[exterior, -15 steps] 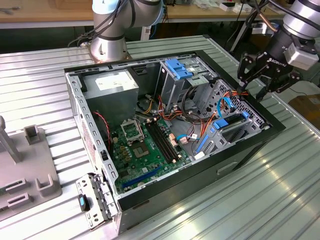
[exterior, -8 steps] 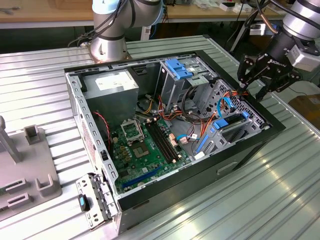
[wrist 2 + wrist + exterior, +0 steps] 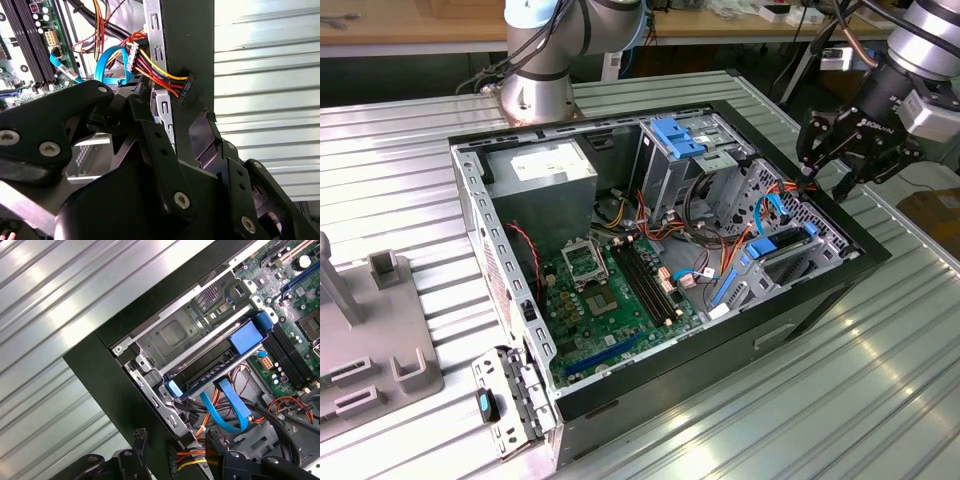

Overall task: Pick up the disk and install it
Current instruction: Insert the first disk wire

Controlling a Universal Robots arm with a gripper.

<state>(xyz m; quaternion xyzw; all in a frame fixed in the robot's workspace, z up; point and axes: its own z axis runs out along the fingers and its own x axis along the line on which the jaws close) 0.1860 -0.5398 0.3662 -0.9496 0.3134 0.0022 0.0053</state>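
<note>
In the exterior view the gripper [image 3: 825, 175] hangs over the computer case [image 3: 720, 350] edge, near the disk [image 3: 782, 246] lying in its bay. In the second wrist view its fingers [image 3: 160, 150] stand apart, empty. In the first wrist view the disk [image 3: 240, 340] sits beside blue cables [image 3: 225, 407].

This is a robotics lab or workshop. In the exterior view, a ribbed metal table [image 3: 880, 380] fills the lower frame, and the arm's base [image 3: 535, 95] stands on it at upper centre. An open computer case [image 3: 800, 310] lies on the table in mid-frame, its circuit board [image 3: 610, 290] and cables [image 3: 698, 205] bare. The gripper [image 3: 825, 178] hangs at upper right. A grey fixture [image 3: 370, 350] sits at lower left, and wooden benches [image 3: 410, 20] line the top edge.
</note>
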